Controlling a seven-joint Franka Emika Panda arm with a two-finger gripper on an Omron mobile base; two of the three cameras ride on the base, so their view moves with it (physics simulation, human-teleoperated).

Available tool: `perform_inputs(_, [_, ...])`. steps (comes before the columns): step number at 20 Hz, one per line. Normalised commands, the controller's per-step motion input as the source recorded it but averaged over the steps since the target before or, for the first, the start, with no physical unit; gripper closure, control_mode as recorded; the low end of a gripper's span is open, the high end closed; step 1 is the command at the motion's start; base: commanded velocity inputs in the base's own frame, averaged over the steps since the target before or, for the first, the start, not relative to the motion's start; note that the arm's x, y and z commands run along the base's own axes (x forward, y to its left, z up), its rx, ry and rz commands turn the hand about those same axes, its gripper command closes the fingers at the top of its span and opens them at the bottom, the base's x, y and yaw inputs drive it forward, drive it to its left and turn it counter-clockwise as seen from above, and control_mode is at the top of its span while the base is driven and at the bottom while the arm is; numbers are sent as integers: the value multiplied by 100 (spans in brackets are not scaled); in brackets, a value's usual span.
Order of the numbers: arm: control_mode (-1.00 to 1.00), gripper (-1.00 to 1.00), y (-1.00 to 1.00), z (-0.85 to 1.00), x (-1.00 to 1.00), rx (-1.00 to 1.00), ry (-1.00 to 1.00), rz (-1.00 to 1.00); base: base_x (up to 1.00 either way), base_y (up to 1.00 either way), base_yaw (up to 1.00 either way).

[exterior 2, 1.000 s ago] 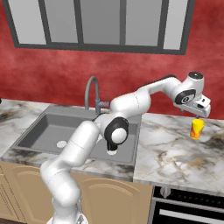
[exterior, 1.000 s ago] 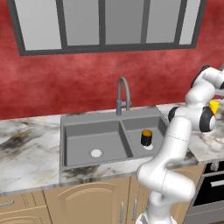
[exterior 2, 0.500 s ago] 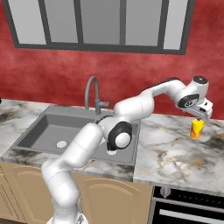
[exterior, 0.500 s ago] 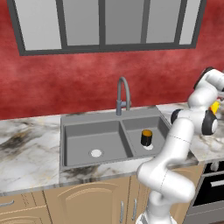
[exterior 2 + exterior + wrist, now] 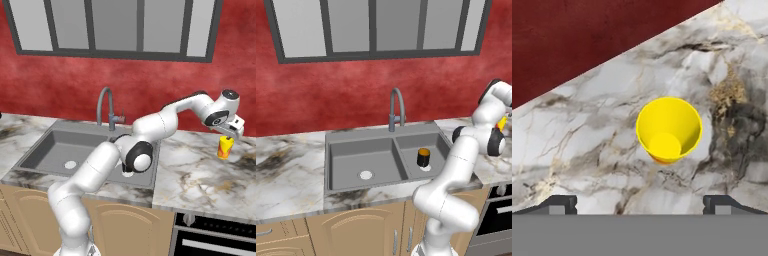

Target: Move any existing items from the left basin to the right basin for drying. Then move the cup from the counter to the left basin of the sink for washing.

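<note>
The yellow cup (image 5: 668,129) stands upright on the marble counter (image 5: 587,150), right of the sink, and I look down into its mouth in the hand view. My gripper (image 5: 640,204) hangs open just above it, one fingertip (image 5: 562,202) on each side, with nothing between them. In the right base view the gripper (image 5: 233,134) sits right over the cup (image 5: 225,147). The cup (image 5: 501,123) peeks out behind the arm in the left base view. The black jar with an orange top (image 5: 423,156) stands in the right basin (image 5: 408,161). Only its white drain lies in the left basin (image 5: 363,162).
A tall curved grey faucet (image 5: 396,107) rises behind the sink's divider. The red wall (image 5: 572,40) runs close behind the cup. An oven front (image 5: 215,235) sits under the counter at the right. My arm stretches across over the right basin.
The hand has swung further right and a little lower, ending over the cup. The jaws stay open. The jar and the cup have not moved.
</note>
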Motion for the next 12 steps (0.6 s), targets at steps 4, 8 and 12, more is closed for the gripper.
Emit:
perform_inputs(4, [-100,-100,-8,-16,6,-1,0,0,0,0,0])
perform_inputs(8, [-100,-100,0,-19,14,0,0,0,0,0,0])
perform_inputs(12, [-100,-100,0,-15,18,0,0,0,0,0,0])
